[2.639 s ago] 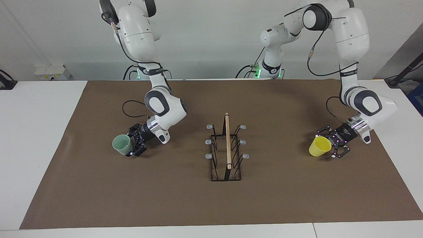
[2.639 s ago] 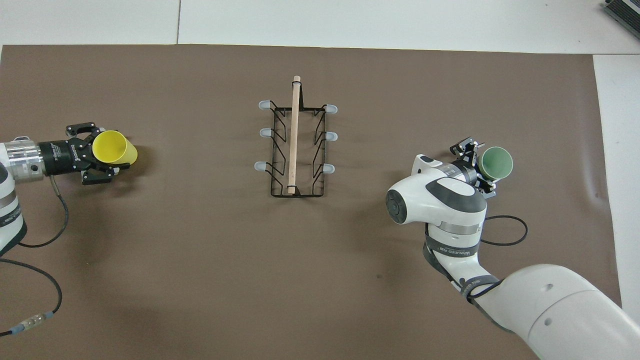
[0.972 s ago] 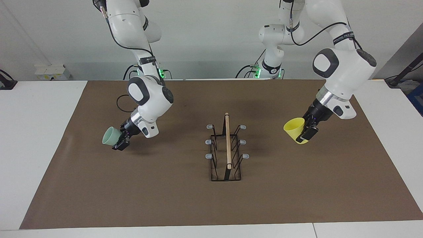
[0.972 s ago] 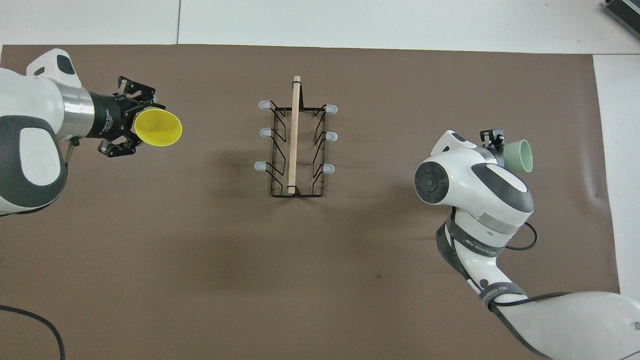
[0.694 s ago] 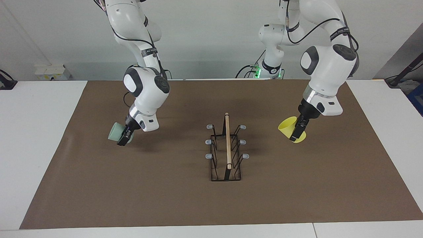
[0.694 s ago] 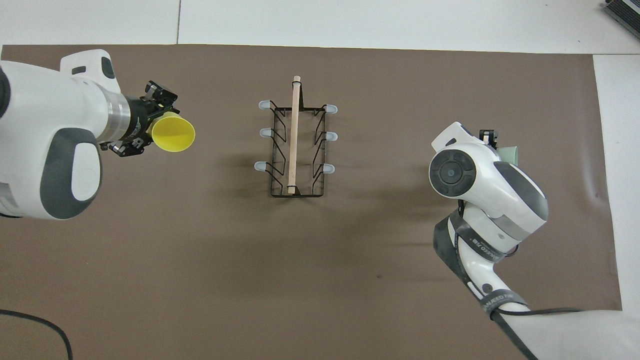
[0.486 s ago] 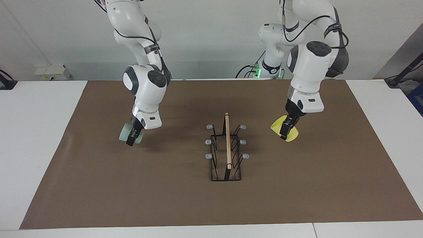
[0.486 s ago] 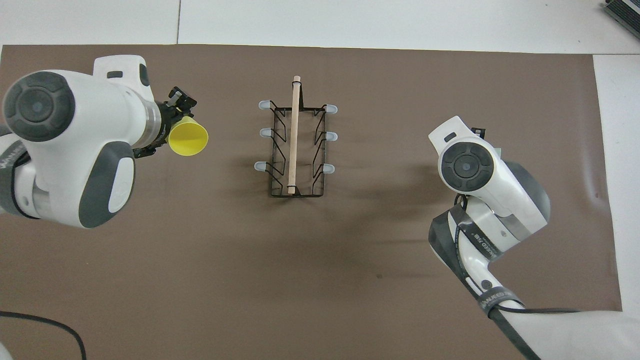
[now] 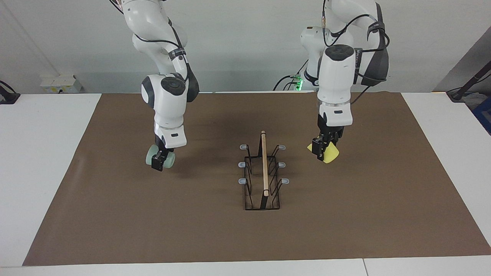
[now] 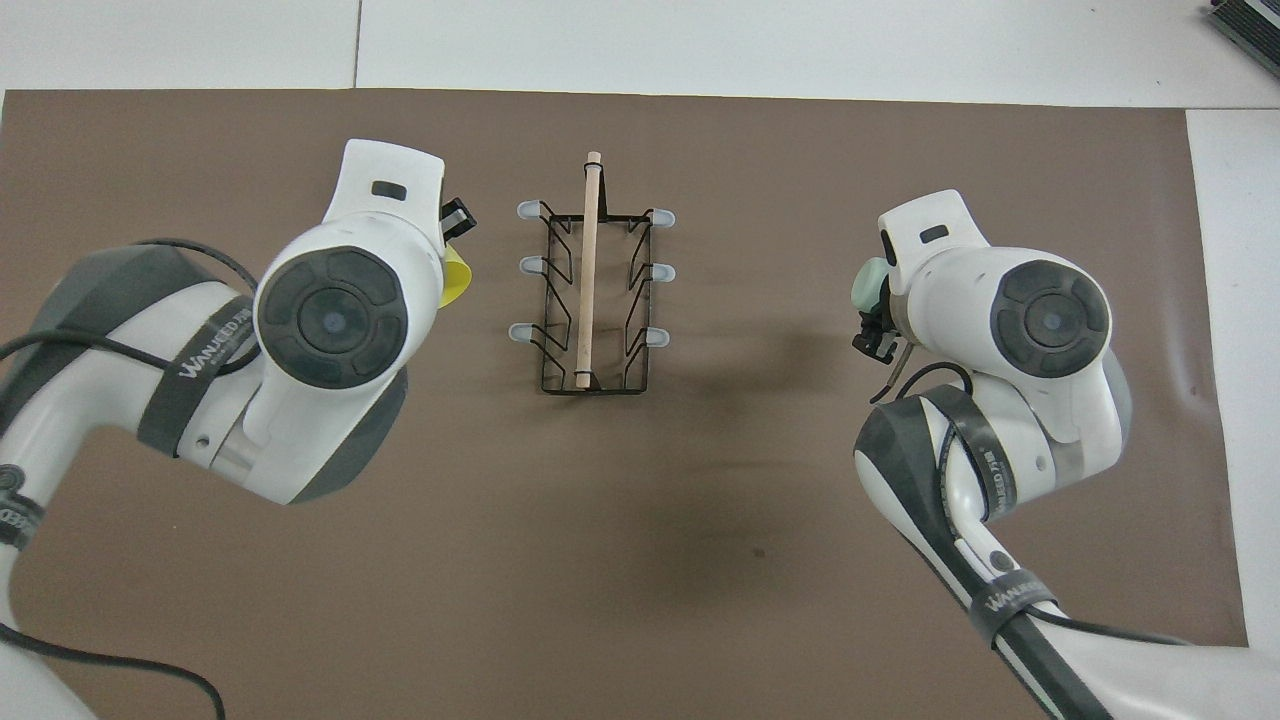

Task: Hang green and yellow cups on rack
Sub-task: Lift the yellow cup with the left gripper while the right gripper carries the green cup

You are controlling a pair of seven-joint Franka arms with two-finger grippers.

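1. I have the left claw clamped on the yellow cup, right of centre in the facing view. It hangs over the brown mat, off the table, just beside the rack on the left arm's side.

2. The right claw is clamped on the green cup, left of centre in that view. It is also up over the mat, well apart from the rack on the right arm's side.

3. The rack stands mid-frame with its wooden rod running toward and away from the robots. Its prongs stick out sideways, three toward each arm, and none carries a cup yet.

4. The relation I care about is that each cup sits on its own side of the rod, about level with the middle prongs. So I judge each arm needs a sideways run inward, across the rod's line, not along it.

5. The left claw is much the nearer, its yellow cup close by the middle right prong. The right claw has a wide stretch of mat to cross before the middle left prong.

6. In the overhead view the arms' wrists cover most of both cups. Only a yellow sliver shows left of centre, and the green base right of centre.

7. I cannot tell for sure which way each mouth faces, so I would check that before sliding a cup over a prong.
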